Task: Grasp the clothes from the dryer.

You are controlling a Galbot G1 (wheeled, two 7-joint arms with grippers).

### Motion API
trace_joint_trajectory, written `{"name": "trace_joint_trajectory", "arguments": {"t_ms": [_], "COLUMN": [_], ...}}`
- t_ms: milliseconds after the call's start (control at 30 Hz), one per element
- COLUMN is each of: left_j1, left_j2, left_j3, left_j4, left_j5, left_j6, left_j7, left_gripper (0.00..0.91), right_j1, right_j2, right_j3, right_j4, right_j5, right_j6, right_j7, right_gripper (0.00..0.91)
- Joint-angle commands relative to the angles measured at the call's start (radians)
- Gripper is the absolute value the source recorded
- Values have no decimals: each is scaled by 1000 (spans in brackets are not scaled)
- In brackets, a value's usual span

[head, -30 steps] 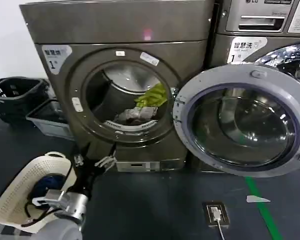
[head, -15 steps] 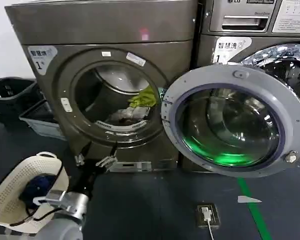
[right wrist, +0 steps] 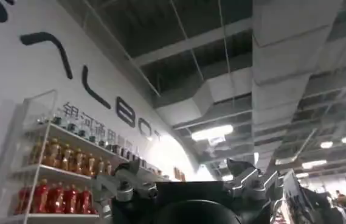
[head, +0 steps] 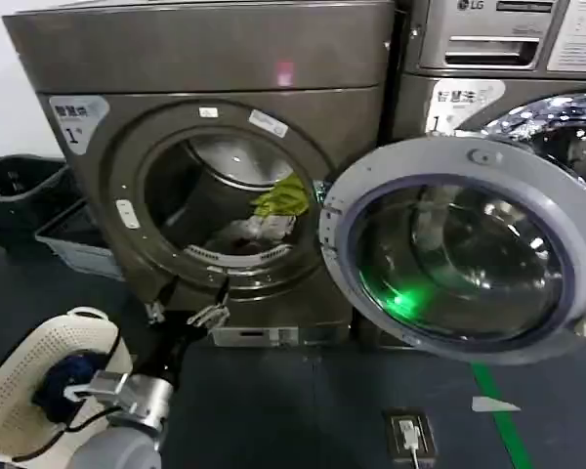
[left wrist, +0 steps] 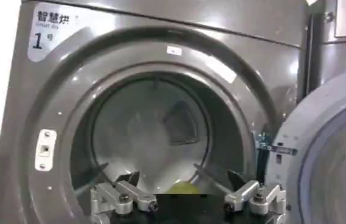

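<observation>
1. My left end effector [head: 186, 315] hangs low in front of the dryer [head: 215, 59], just below the porthole, with its fingers [left wrist: 124, 198] spread wide and nothing between them.
2. The dryer door [head: 459, 259] stands open to the right side.
3. The green garment [head: 281, 198] lies inside the drum, at the right part, above the white-grey cloth [head: 249, 233] that rests on the drum bottom.
4. In my left wrist view, a small piece of the green garment [left wrist: 182, 189] shows between my fingers, deeper in the drum.
5. My right end effector [right wrist: 188, 182] points up to a ceiling [right wrist: 221, 67], its fingers wide and empty.
6. A white basket [head: 29, 391] with dark blue fabric [head: 63, 381] stands on the floor at my left.
</observation>
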Motion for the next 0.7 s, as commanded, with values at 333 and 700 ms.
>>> {"name": "trace_joint_trajectory", "arguments": {"t_ms": [333,700], "left_j1": [11,8], "left_j2": [0,-3], "left_j3": [-1,1], "left_j4": [-12,0], "left_j5": [0,2], "left_j6": [0,-1], "left_j7": [0,1], "left_gripper": [907,907], "right_j1": [-3,1], "right_j2": [0,1], "right_j3": [4,5], "right_j4": [-1,-10], "right_j5": [7,5], "right_j6": [27,31], "right_j7": [-4,-9], "right_gripper": [907,907]}}
